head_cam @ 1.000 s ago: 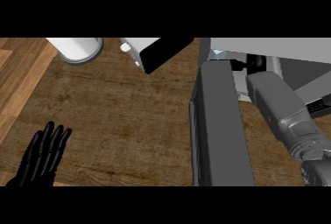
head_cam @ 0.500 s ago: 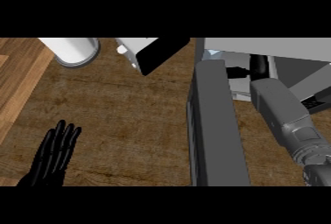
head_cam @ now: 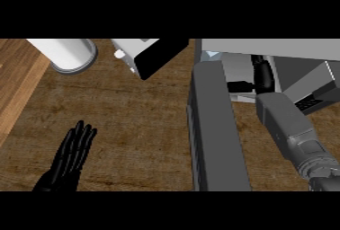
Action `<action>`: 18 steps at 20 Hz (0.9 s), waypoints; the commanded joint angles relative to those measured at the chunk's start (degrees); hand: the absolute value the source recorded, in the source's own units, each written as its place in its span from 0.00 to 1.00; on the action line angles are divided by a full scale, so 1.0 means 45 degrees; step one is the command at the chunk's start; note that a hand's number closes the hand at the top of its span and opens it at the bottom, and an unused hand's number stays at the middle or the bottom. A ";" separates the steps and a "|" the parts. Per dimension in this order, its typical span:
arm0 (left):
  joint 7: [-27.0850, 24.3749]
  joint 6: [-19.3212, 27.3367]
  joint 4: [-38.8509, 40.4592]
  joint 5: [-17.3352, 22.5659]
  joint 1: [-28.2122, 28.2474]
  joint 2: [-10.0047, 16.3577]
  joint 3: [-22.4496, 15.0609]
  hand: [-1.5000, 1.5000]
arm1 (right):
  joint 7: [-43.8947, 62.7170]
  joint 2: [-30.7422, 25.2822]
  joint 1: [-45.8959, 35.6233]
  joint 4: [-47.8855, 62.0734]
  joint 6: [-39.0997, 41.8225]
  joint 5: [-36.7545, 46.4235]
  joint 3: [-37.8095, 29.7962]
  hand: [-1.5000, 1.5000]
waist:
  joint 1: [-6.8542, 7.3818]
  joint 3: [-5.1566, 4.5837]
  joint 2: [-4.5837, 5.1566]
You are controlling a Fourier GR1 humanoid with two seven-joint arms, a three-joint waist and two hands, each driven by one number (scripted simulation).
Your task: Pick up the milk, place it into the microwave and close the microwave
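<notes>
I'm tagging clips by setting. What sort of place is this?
Probably a kitchen counter: a wood-grain worktop, a grey microwave with its door open, and a white cylinder on a round grey base, perhaps a paper-towel roll.

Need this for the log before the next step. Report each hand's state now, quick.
Left hand: open, fingers straight, holding nothing, low at the view's left.
Right hand: inside the microwave; open or shut cannot be told.

Grey microwave (head_cam: 292,48) at counter's right; its door (head_cam: 216,134) swung open.
</notes>
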 commanded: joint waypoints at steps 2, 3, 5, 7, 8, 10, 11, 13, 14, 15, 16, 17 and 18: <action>0.0317 -0.0016 0.0548 -0.0069 -0.0443 -0.0036 -0.0260 0.00 | -0.0718 0.0259 0.0717 -0.0055 0.1344 -0.0244 -0.0197 0.00 | -0.0336 -0.0009 -0.0138; 0.0853 -0.0350 0.0626 0.0435 -0.1102 0.0185 0.0151 0.00 | -0.0873 0.0355 0.0808 -0.0080 0.1432 -0.0258 -0.0208 0.00 | -0.0398 -0.0008 -0.0111; 0.0898 -0.0467 0.0419 0.0315 -0.0644 0.0148 -0.0388 0.00 | -0.1121 0.0721 0.1036 -0.0156 0.1511 -0.0377 -0.0301 0.00 | -0.0413 -0.0013 -0.0212; 0.0459 -0.0814 0.0969 0.0597 -0.0762 0.0345 -0.0188 0.00 | -0.1405 0.0823 0.1481 -0.0210 0.2219 -0.0360 -0.0218 0.00 | -0.0636 -0.0032 -0.0321; 0.0314 -0.0913 0.1686 0.0263 -0.1030 0.0440 -0.0306 0.00 | -0.1369 0.1095 0.1363 -0.0299 0.1814 -0.0481 -0.0336 0.00 | -0.0669 -0.0034 -0.0316; 0.0605 -0.0951 0.2221 -0.0371 -0.1927 0.0512 -0.0632 0.00 | -0.0992 0.0601 0.1126 -0.0389 0.2571 -0.0466 -0.0282 0.00 | -0.0818 -0.0037 -0.0352; 0.0430 -0.1520 0.1788 0.0060 -0.1426 0.0963 -0.0546 0.00 | -0.2133 0.0630 0.2227 -0.0358 0.3150 -0.0455 -0.0259 0.00 | -0.0768 -0.0031 -0.0342; 0.1167 -0.1330 0.2223 -0.0258 -0.2011 0.0450 -0.1298 1.00 | -0.2402 0.0629 0.2582 -0.0431 0.3177 -0.0428 -0.0214 0.00 | -0.0884 -0.0031 -0.0369; 0.0660 -0.1552 0.2773 -0.0309 -0.2254 0.0675 -0.1046 1.00 | -0.2317 0.0922 0.2647 -0.0633 0.2954 -0.0412 -0.0117 0.00 | -0.1040 -0.0049 -0.0468; 0.0492 -0.1484 0.3162 -0.0694 -0.2589 0.0571 -0.1264 1.00 | -0.2213 0.0997 0.2599 -0.0698 0.2812 -0.0460 -0.0149 0.00 | -0.1012 -0.0048 -0.0457; -0.0069 -0.1100 0.3211 -0.1515 -0.2332 0.0470 -0.1635 1.00 | -0.2501 0.0651 0.3028 -0.0829 0.3183 -0.0434 -0.0088 0.00 | -0.1045 -0.0050 -0.0488; 0.0829 -0.0939 0.2461 -0.1682 -0.2122 0.0358 -0.2095 1.00 | -0.2273 0.1031 0.3032 -0.1173 0.3084 -0.0365 0.0129 0.00 | -0.1153 -0.0058 -0.0571; -0.0241 -0.1188 0.4106 -0.1409 -0.2621 0.0413 -0.1527 1.00 | -0.2716 0.0624 0.3631 -0.1202 0.3641 -0.0291 0.0224 0.00 | -0.1196 -0.0061 -0.0543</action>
